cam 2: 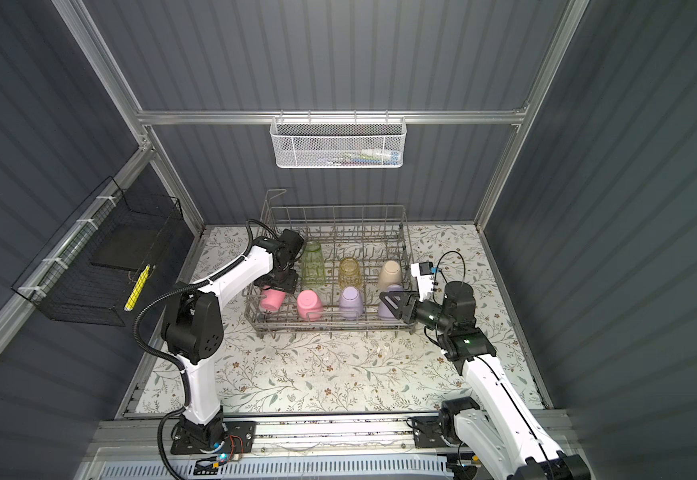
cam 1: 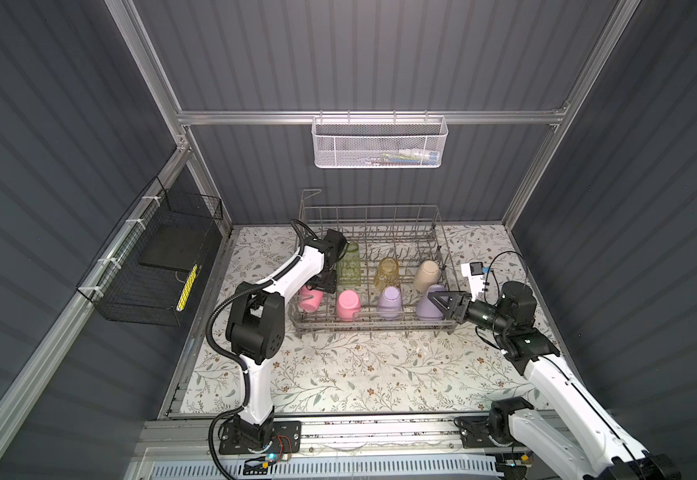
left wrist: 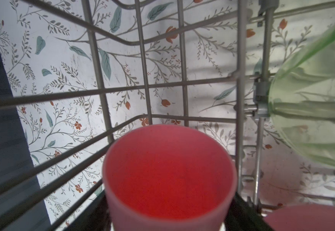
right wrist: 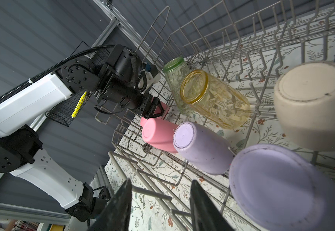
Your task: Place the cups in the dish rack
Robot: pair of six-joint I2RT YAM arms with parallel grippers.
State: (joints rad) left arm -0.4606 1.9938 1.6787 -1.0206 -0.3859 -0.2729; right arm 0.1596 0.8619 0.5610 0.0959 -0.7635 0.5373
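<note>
Floral tabletop (cam 1: 359,374), grey ribbed walls (cam 1: 359,62), L end effector (cam 1: 315,289) closing on pink cup (cam 1: 310,301), R end effector (right wrist: 160,183) open

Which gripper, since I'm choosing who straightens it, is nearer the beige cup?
Right. The right gripper is by the lilac cup in front of the beige cup; the left gripper is at the opposite end of the dish rack.

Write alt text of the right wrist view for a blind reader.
A grey wire dish rack holds two lilac cups, a beige cup, a pink cup, a clear yellow cup and a clear green cup. At its far end the left gripper straddles a second pink cup; the right gripper, open, frames the foreground.
</note>
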